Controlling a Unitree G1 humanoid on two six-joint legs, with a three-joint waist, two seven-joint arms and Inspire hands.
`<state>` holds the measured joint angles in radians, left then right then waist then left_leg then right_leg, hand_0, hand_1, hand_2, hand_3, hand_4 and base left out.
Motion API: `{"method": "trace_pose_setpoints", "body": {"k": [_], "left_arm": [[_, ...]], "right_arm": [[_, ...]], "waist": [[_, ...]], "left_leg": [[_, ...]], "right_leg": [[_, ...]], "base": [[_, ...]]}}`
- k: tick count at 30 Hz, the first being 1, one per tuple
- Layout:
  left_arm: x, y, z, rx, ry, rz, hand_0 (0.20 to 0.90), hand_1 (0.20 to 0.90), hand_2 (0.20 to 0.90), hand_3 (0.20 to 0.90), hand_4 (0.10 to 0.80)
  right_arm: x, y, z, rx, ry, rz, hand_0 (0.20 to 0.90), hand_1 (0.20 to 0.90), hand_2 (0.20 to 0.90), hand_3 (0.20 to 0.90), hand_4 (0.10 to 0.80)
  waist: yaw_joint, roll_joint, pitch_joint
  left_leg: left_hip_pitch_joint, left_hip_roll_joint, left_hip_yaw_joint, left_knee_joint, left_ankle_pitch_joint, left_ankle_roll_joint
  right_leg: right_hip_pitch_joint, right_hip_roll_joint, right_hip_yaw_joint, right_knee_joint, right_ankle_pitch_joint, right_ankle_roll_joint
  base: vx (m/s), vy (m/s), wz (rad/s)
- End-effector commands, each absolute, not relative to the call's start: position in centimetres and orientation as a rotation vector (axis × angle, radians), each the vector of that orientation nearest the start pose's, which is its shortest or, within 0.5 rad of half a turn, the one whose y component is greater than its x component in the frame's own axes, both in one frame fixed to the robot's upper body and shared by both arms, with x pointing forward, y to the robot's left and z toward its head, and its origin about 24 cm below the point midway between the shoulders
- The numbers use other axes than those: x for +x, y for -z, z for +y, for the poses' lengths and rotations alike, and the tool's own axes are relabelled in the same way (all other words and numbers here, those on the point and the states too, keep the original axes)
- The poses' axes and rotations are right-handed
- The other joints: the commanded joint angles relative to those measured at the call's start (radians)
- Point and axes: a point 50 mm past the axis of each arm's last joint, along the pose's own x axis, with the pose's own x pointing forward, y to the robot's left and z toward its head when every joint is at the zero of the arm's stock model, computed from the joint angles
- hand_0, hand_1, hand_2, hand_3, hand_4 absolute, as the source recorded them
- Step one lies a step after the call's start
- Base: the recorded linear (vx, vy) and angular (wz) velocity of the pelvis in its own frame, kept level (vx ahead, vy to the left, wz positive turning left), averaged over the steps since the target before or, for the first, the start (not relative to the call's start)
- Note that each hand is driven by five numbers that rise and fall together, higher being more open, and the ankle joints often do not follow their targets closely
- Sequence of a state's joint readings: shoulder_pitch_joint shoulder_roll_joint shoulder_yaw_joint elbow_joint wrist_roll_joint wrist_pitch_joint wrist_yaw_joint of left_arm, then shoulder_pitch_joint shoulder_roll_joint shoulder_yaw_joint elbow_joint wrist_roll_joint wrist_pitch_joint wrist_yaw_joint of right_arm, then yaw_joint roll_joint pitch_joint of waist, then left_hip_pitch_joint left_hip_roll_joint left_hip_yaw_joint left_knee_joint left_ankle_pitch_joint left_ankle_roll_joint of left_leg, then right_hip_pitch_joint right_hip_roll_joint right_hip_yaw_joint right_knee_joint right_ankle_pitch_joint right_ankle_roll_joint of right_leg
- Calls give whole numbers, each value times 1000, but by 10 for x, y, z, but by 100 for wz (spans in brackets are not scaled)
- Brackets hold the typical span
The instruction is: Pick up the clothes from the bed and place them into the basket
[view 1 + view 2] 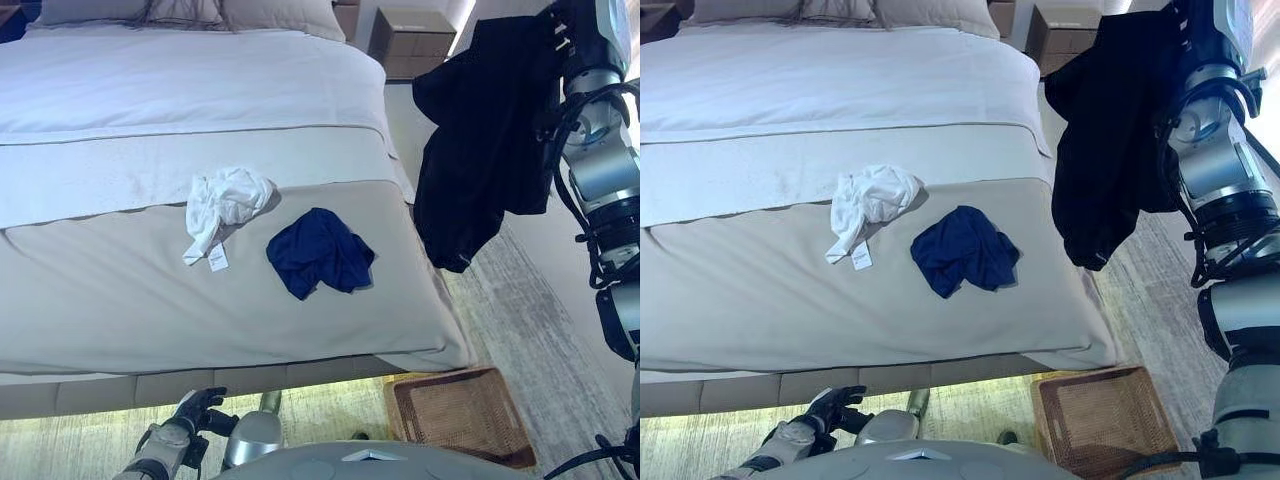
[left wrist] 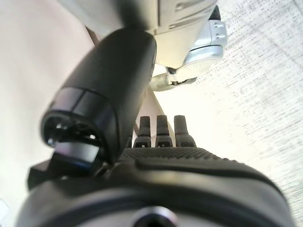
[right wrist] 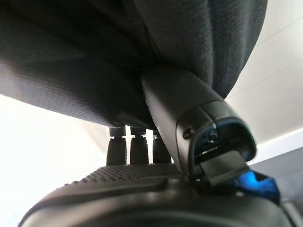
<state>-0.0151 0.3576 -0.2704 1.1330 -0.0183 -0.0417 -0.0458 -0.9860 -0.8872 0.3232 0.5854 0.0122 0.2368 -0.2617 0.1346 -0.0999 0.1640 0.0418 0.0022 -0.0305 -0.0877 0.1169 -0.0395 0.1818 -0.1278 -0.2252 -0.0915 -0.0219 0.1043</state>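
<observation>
Left hand [image 1: 197, 408], nearest the camera, hangs low beside the body below the foot of the bed [image 1: 120, 290]; its fingers are straight and it holds nothing, apparently parked out of the way. Right hand [image 3: 142, 146] is raised high at the right, off the bed's edge. Its fingers disappear into the folds of a black garment [image 1: 480, 140], with the thumb lying along the cloth; the garment hangs from this hand in a long drape, so the hand is judged closed on it. Holding it high probably keeps the loose cloth clear of the mattress during carriage. Basket [image 1: 460, 412], woven and brown, stands on the floor at the bed's near right corner, lower than the garment and a little nearer the robot, empty as far as can be seen. White garment [image 1: 222, 205] and blue garment [image 1: 320, 250] lie crumpled close together on the grey cover, not yet collected. Judged step: carrying the black garment toward the basket.
</observation>
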Motion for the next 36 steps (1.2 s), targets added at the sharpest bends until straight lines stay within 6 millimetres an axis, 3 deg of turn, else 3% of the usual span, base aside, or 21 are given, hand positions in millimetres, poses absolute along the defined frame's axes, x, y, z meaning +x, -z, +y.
{"method": "trace_pose_setpoints", "body": {"k": [1, 12, 17, 20, 28, 32, 36], "left_arm": [[113, 149, 248, 485, 171, 1139, 900, 900, 900, 900, 800], [119, 146, 252, 482, 150, 1141, 900, 900, 900, 900, 800], [124, 144, 252, 465, 132, 1124, 900, 900, 900, 900, 800], [126, 144, 248, 458, 143, 1110, 900, 900, 900, 900, 800], [128, 143, 246, 497, 190, 1098, 900, 900, 900, 900, 800], [133, 141, 247, 508, 205, 1085, 900, 900, 900, 900, 800], [141, 138, 245, 517, 217, 1062, 900, 900, 900, 900, 800]], "right_arm": [[343, -323, -314, -892, 651, -404, 300, 300, 300, 200, 100], [320, -274, -333, -944, 673, -328, 300, 300, 300, 200, 100], [316, -242, -338, -926, 636, -246, 300, 300, 300, 200, 100], [312, -209, -339, -913, 597, -159, 300, 300, 300, 200, 100], [316, -155, -343, -991, 534, 75, 300, 300, 300, 200, 100], [314, -124, -355, -1110, 540, 259, 300, 300, 300, 200, 100], [305, -96, -369, -1117, 563, 435, 300, 300, 300, 200, 100]], "waist": [[-17, 2, -114], [-132, 27, -107], [-166, 36, -102], [-184, 42, -98], [-179, 53, -87], [-165, 62, -78], [-152, 72, -67]], "left_leg": [[69, -29, 62, 0, -166, 51], [77, -16, 134, 0, -181, 53], [83, -8, 170, 0, -187, 53], [93, -7, 191, 0, -193, 57], [106, -6, 200, 0, -197, 61], [103, -2, 198, 0, -193, 58], [96, 4, 193, 0, -188, 53]], "right_leg": [[-63, 43, 5, 17, 48, -17], [-97, 62, 115, 10, 60, -19], [-104, 69, 140, 7, 65, -18], [-104, 75, 154, 6, 65, -20], [-105, 81, 169, 4, 65, -24], [-106, 82, 162, 4, 63, -26], [-108, 81, 146, 5, 60, -28]], "base": [[-58, -36, -9], [-54, -35, -31], [-38, -40, -36], [-2, -59, -25], [4, -72, -18], [-8, -71, 0], [3, -91, 1]]}}
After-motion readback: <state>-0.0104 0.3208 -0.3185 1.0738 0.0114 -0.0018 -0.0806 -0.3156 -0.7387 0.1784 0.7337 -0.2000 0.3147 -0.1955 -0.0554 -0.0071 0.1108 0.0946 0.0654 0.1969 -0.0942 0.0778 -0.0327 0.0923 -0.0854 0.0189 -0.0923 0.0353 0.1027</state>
